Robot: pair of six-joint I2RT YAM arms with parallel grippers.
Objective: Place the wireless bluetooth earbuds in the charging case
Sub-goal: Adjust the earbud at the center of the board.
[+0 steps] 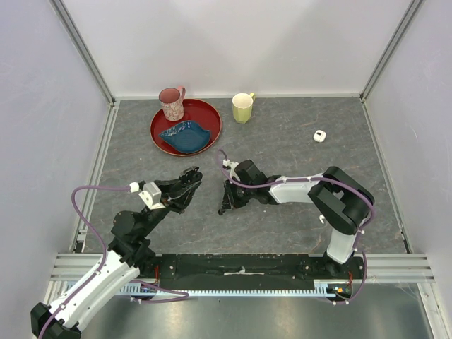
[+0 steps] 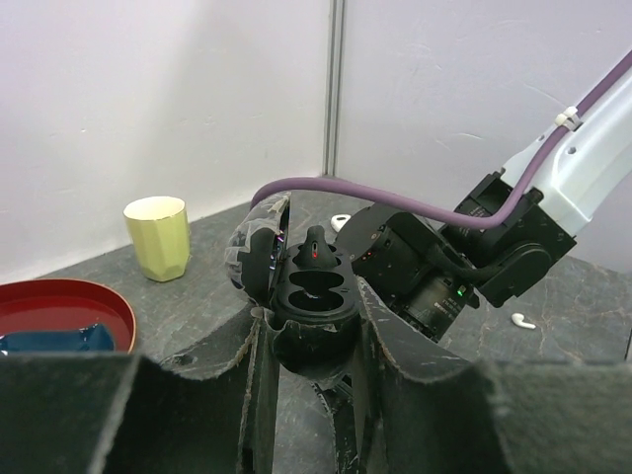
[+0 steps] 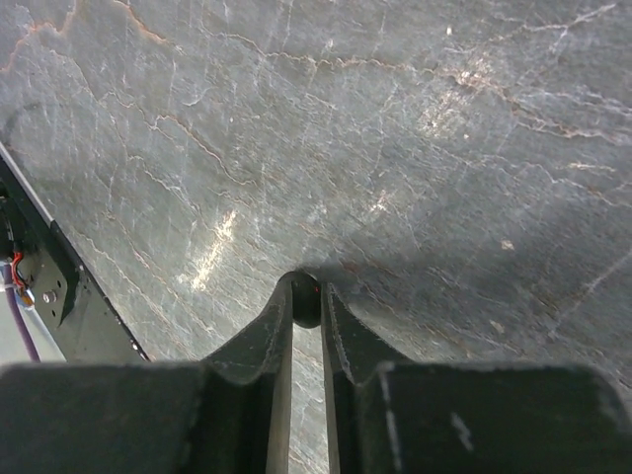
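Note:
My left gripper [image 1: 189, 178] [image 2: 314, 331] is shut on a black open earbud case [image 2: 314, 296] with two dark wells. Its lid [image 2: 259, 252] is up and a red light glows at its back. My right gripper [image 1: 224, 206] [image 3: 307, 296] points down at the table just right of it. It is shut on a small black round earbud [image 3: 307, 308] with a red dot. A small white charging case [image 1: 320, 135] with a dark spot lies far right and also shows in the left wrist view [image 2: 341, 222]. One white earbud [image 2: 523, 320] lies on the table; the other is out of view.
A red tray [image 1: 161, 140] at the back left holds a blue dish [image 1: 185, 134] and a pink mug [image 1: 171, 103]. A yellow-green cup [image 1: 242, 107] [image 2: 158, 235] stands beside it. White walls close in the left, back and right.

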